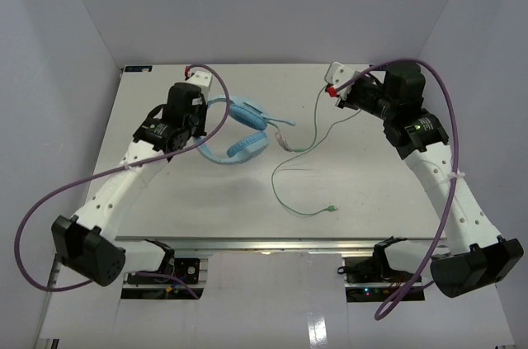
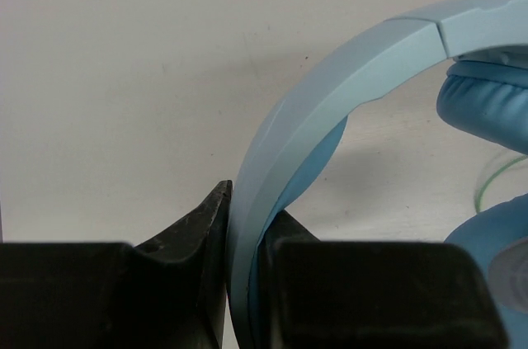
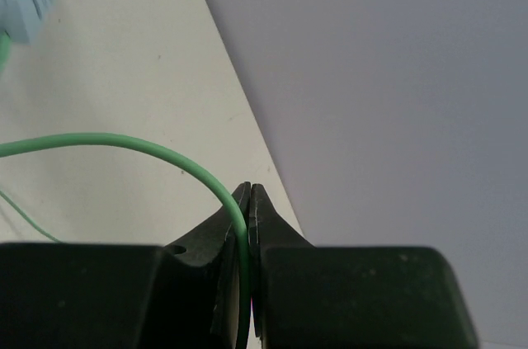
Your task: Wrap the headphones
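The light blue headphones [image 1: 241, 129] hang above the white table [image 1: 190, 209], left of the middle. My left gripper [image 1: 201, 120] is shut on their curved headband [image 2: 330, 93], which runs up between the jaws [image 2: 247, 200]; a padded earcup [image 2: 487, 106] shows at right. The thin pale-green cable [image 1: 314, 130] runs from the earcups up to my right gripper [image 1: 330, 91] at the back right. That gripper [image 3: 249, 194] is shut on the cable [image 3: 124, 141]. The rest of the cable loops forward and ends in a plug [image 1: 331, 209] lying on the table.
Grey walls [image 1: 272, 2] close the table in at the back and sides; the right gripper sits close to the back right wall [image 3: 388, 77]. Thick purple robot cables [image 1: 450, 143] arc over both arms.
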